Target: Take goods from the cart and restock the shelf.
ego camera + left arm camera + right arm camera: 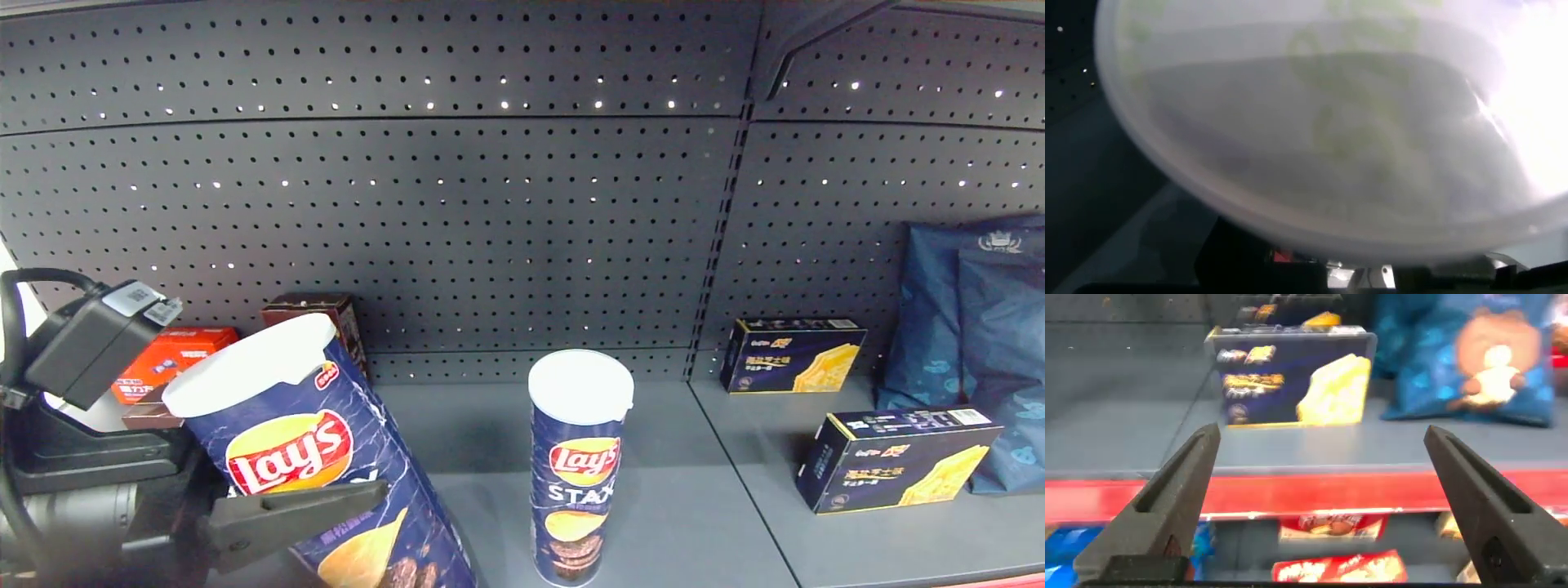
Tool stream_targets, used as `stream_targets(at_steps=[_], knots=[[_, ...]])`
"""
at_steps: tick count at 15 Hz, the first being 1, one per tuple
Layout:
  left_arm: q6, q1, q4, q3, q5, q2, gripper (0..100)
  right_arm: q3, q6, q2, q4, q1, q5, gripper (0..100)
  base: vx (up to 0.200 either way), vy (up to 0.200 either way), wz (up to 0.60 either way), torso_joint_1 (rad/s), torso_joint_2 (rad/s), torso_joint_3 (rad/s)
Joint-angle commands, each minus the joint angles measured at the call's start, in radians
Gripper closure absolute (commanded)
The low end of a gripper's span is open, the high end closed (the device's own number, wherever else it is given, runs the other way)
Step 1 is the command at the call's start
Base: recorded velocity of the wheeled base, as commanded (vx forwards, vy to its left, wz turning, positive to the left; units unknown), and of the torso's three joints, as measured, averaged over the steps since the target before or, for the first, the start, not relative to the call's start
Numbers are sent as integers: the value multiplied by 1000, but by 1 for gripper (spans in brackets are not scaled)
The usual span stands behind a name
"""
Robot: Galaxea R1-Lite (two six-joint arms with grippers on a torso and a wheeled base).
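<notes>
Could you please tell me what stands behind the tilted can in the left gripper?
A red box and a brown box stand behind the tilted can, by the pegboard. The can covers part of each, and whatever is lower behind it.

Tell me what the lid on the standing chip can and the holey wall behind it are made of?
The lid looks like milky plastic: matte white with a thin rim. The standing chip can seems to be printed cardboard, smooth and slightly glossy. The holey wall is probably painted sheet metal: dark, flat, with neat punched holes letting light through.
</notes>
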Motion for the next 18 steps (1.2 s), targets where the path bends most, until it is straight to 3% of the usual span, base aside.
stream_targets(at_steps=[1, 2, 6, 8, 9, 10, 11, 16, 18], knots=[[-4, 7, -39, -14, 5, 39, 100, 32, -5, -58, 5, -7, -5, 0, 0, 0, 0, 0, 0, 0], [-17, 20, -66, -31, -3, 59, 100, 32, -4, -58, 5, -7, -11, 0, 0, 0, 0, 0, 0, 0], [-7, 63, -83, -106, 16, 144, 100, 32, -7, -58, 9, -7, -10, 0, 0, 0, 0, 0, 0, 0], [81, 147, -90, -171, 14, 254, 100, 32, -2, -58, 10, -7, 25, 0, 0, 0, 0, 0, 0, 0], [121, 156, -90, -183, 14, 280, 100, 32, -1, -58, 10, -7, 48, 0, 0, 0, 0, 0, 0, 0], [210, 155, -90, -206, 13, 326, 100, 32, -2, -58, 9, -7, 85, 0, 0, 0, 0, 0, 0, 0], [233, 147, -83, -218, 13, 339, 100, 32, -1, -58, 10, -7, 101, 0, 0, 0, 0, 0, 0, 0], [233, 115, -85, -232, 43, 355, 100, 27, 4, -58, 25, -7, 119, 0, 0, 0, 0, 0, 0, 0], [233, 115, -83, -230, 43, 354, 100, 27, 1, -58, 27, -7, -7, 0, 0, 0, 0, 0, 0, 0]])
